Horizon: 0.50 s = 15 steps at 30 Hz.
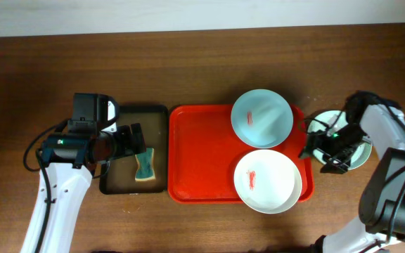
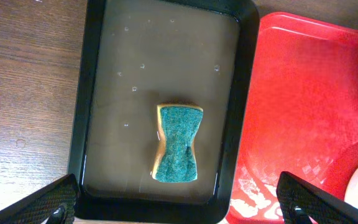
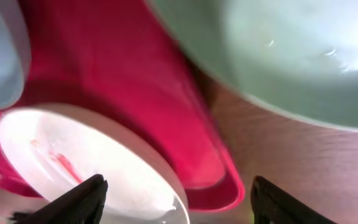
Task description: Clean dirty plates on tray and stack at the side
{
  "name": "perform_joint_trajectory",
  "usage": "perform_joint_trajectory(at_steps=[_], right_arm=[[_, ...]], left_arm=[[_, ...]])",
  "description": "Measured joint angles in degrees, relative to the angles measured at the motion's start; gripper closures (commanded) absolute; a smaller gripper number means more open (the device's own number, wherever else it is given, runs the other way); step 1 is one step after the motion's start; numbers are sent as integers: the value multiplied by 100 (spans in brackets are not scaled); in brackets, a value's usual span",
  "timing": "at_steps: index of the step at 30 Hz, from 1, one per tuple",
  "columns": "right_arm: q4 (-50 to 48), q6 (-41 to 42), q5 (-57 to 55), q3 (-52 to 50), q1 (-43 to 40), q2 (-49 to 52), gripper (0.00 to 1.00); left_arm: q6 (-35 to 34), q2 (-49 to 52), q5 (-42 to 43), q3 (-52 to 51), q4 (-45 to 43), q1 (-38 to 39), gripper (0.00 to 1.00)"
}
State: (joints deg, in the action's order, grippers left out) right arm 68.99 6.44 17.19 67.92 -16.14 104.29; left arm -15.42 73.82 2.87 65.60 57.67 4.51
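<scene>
Plates numbered three. A round shallow pale mint-blue plate (image 1: 261,118) and a round shallow white plate (image 1: 267,180), each with a red smear at centre, lay on the right end of the large bright red rectangular plastic tray (image 1: 202,154), both to the left of the right claw (image 1: 320,150). The white one reached past the tray's near rim, and the two plates almost met edge to edge. The tray's left half showed bare red floor. A third, round pale green plate (image 3: 278,50) sat off the tray on the dark wooden worktop (image 1: 188,63), just beyond the tray's right rim and partly under that claw.

The right claw was spread. In its wrist view the tray's rounded corner and the white plate's rim lay between its fingertips (image 3: 73,202), with a strip of worktop separating the tray from the green plate. Its arm reached in from the near right, elbow folded, with the claw pointing left toward the tray.

The left claw (image 1: 136,140) was also spread wide and gripped nothing. It hung above a narrow black-rimmed brown tray (image 2: 79,124) that sat just beside the red tray's left rim. Directly below it a green-topped yellow sponge (image 2: 178,144) lay flat, apart from the black rim on every side. The left arm rose from the near left, with its wrist facing down.
</scene>
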Motion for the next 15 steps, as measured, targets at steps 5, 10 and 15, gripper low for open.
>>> perform_joint_trajectory(at_steps=[5, 10, 15], right_arm=[[15, -42, -304, -411, 892, -22, 43], [-175, -50, -382, -745, 1285, -22, 93], [-223, -46, -280, -756, 1646, -22, 95]], left_arm=[[0, 0, -2, 0, -2, 0, 1], [0, 0, -2, 0, 0, 0, 1], [0, 0, 0, 0, -2, 0, 1]])
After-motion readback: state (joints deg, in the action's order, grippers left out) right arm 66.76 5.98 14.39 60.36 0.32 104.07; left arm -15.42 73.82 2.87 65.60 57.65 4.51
